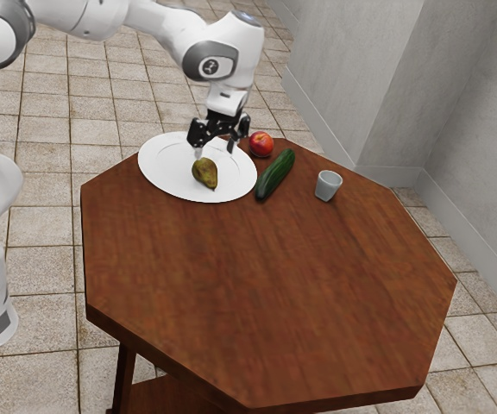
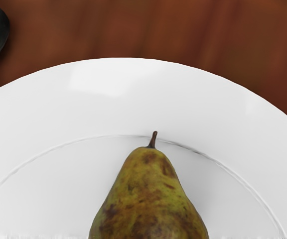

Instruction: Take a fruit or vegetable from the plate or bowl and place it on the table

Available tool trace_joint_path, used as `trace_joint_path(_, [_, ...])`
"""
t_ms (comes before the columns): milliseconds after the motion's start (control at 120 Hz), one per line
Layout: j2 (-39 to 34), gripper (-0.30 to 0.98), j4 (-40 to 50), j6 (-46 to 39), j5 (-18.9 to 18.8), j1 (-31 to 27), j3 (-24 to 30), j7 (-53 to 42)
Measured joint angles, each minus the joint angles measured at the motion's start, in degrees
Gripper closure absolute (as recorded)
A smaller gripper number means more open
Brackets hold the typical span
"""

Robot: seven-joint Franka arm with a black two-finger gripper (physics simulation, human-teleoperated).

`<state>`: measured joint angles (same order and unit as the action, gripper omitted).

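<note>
Evidently pre-grasp: the hand (image 1: 215, 150), wide open and empty, must lower around the pear (image 1: 204, 173), then close.

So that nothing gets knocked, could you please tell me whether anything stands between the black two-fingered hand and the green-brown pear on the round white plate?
Nothing visible stands between the hand and the pear. The long dark-green cucumber and the round red fruit are both off the plate, beside it.
</note>
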<state>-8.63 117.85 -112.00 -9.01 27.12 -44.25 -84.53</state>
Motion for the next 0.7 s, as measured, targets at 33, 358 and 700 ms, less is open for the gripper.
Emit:
trace_joint_path(33, [0.55,0.02,0.07,-0.84,0.11,-0.23,-0.30,0.02])
trace_joint_path(358, [7.56,0.02,1.47,-4.84,2.10,-1.17,-1.09,0.43])
trace_joint_path(700, [11.94,0.02,0.81,-12.14,4.22,-2.06,-1.01,0.82])
